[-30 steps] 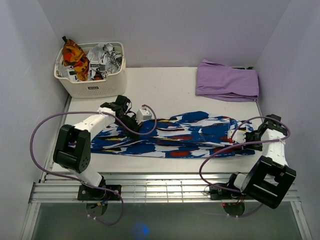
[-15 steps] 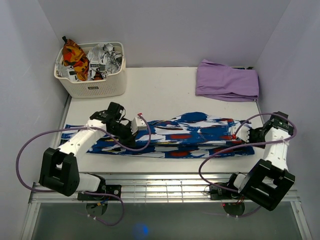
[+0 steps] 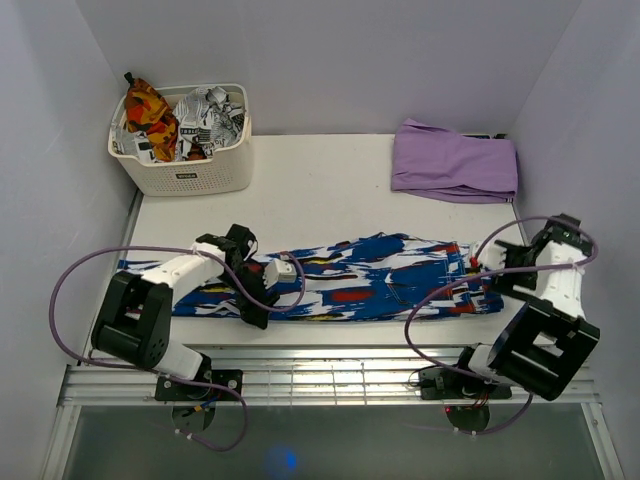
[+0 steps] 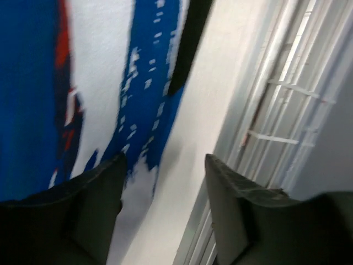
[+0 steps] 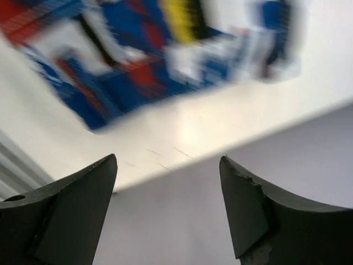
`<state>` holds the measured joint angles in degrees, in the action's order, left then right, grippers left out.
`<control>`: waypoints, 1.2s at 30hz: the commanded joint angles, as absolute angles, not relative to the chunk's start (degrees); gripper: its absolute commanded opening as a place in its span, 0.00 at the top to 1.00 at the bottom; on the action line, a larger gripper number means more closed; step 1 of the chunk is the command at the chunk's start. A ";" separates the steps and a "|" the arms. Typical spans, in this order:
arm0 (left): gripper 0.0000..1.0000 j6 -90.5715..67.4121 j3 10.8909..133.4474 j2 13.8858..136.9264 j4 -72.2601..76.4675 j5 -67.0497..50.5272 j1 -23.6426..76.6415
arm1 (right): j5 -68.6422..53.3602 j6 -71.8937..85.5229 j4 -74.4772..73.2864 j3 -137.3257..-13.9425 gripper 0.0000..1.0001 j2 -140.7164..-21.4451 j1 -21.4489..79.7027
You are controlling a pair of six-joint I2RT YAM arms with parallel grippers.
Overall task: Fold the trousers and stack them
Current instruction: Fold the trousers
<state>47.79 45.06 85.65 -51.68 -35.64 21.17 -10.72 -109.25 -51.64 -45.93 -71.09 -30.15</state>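
— Two tools: are both released?
— Yes. The left tool (image 4: 164, 163) and right tool (image 5: 168, 160) stand spread, gripping nothing.
— Progress?
— The blue brush-streaked cloth trousers (image 3: 370, 285) lie in a narrow band on the white tabletop (image 3: 340, 190), seemingly folded lengthwise. Crosswise folds and stacking remain.
— Long axis?
— It runs from tool to tool, passing under the left one.
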 commanded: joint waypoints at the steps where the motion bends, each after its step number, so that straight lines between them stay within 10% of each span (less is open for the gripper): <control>1: 0.27 47.56 48.42 77.54 -51.23 -33.39 20.65 | -16.86 -102.94 -62.06 -64.91 0.19 -73.99 -30.50; 7: 0.18 34.57 54.57 70.31 -51.15 -34.28 15.31 | -27.33 -85.37 -74.97 -84.99 0.06 -83.40 -24.01; 18: 0.21 23.74 53.79 77.26 -50.37 -26.46 -2.46 | -19.43 -53.44 -53.02 -64.96 0.17 -87.97 1.75; 26: 0.17 18.72 58.79 80.15 -49.83 -24.43 -6.67 | -2.56 -54.74 -40.52 -56.34 0.21 -95.18 -7.63; 36: 0.18 24.43 70.46 87.79 -52.64 -24.52 -23.19 | -9.75 -60.56 -49.46 -61.34 0.15 -93.61 -11.96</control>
